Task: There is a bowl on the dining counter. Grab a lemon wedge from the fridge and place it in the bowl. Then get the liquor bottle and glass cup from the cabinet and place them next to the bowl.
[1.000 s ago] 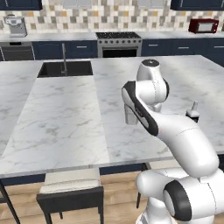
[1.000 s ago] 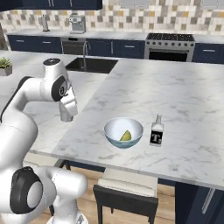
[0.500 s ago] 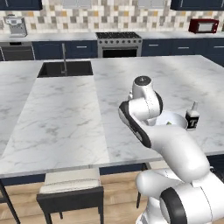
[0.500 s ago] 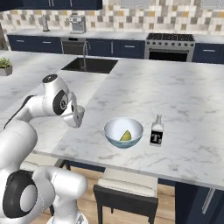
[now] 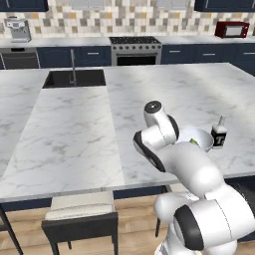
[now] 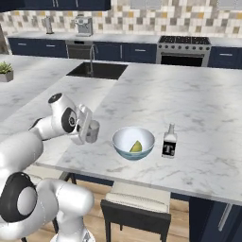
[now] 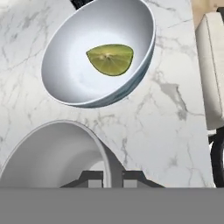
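Marble, white with grey veins, covers the broad dining bench (image 6: 189, 108), leaving wide open surface behind and to the right of the things; an inset dark sink (image 6: 97, 70) lies far back. Near the front edge sits the round white bowl (image 6: 133, 143), smooth and glossy, with a green lemon wedge (image 7: 110, 59) inside. Just right of it stands the small liquor bottle (image 6: 169, 142), upright, black label with white lettering. Left of the bowl, close to the bench edge, the hand (image 6: 88, 128) is clamped on the rim of the translucent grey glass cup (image 6: 92, 131); the bowl is its nearest obstacle. A dark cushioned chair (image 6: 137, 208) stands below the edge.
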You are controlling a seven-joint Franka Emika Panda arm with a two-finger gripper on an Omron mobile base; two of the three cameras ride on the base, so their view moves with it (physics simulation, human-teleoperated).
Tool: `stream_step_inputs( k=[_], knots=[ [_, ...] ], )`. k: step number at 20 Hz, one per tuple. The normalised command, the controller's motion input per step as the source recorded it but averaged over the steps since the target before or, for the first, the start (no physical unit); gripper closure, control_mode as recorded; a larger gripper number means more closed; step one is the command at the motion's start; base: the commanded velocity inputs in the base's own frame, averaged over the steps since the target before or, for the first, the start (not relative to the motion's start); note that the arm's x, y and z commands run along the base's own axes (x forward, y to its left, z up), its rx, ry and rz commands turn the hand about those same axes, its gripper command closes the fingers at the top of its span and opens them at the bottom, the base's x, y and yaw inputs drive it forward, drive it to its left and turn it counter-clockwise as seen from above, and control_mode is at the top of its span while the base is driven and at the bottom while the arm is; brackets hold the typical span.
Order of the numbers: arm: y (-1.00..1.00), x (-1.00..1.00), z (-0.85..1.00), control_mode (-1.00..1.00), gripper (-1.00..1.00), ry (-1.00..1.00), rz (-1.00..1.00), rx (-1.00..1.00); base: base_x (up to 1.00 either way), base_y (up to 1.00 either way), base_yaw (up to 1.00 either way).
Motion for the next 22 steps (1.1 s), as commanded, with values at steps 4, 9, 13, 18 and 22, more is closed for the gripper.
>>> stream_step_inputs(
  k=[4,9,13,18,22],
  knots=[
    [-0.2,0.51,-0.13,-1.0,1.0,0.0,-0.26,0.0,0.0,0.0,0.0],
    [-0.25,0.43,-0.21,-1.0,1.0,0.0,-0.16,0.0,0.0,0.0,0.0],
    [-0.15,0.28,-0.34,-1.0,1.0,0.0,-0.01,0.0,0.0,0.0,0.0],
    [-0.03,0.37,-0.38,-1.0,1.0,0.0,0.0,0.0,0.0,0.0,0.0],
    [0.0,0.37,-0.42,-1.0,1.0,0.0,0.0,0.0,0.0,0.0,0.0]
  ],
)
